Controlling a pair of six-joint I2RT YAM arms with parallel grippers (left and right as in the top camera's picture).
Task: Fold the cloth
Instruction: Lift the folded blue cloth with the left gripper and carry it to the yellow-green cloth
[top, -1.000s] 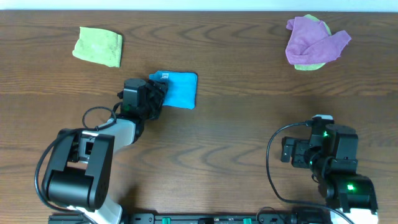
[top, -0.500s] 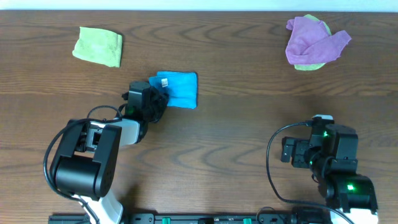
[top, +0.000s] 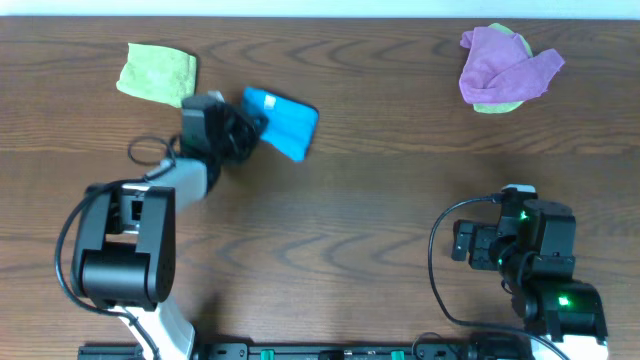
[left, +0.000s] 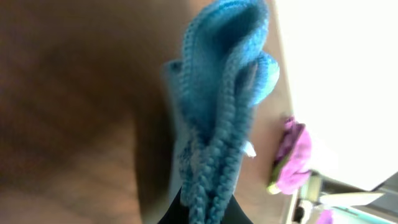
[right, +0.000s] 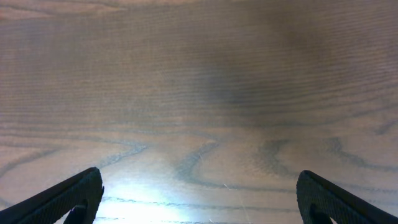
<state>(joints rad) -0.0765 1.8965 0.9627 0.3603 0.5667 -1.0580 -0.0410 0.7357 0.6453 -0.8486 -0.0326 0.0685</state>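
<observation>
The cloth is a folded sky-blue terry bundle at the table's upper middle, turned at a slant. My left gripper is at its left end and shut on its folded edge. In the left wrist view the cloth rises from between the dark tips of the left gripper as stacked layers seen edge-on. My right gripper stands wide open over bare wood near the front right, far from the cloth, with nothing between its fingers.
A light green cloth lies at the back left, close to the left arm. A purple cloth is heaped on another green one at the back right. The right arm's base sits at the front right.
The left gripper has shut on the blue cloth's left end and moved slightly back with it. The cloth has turned askew and shifted slightly. The right arm has not moved.
</observation>
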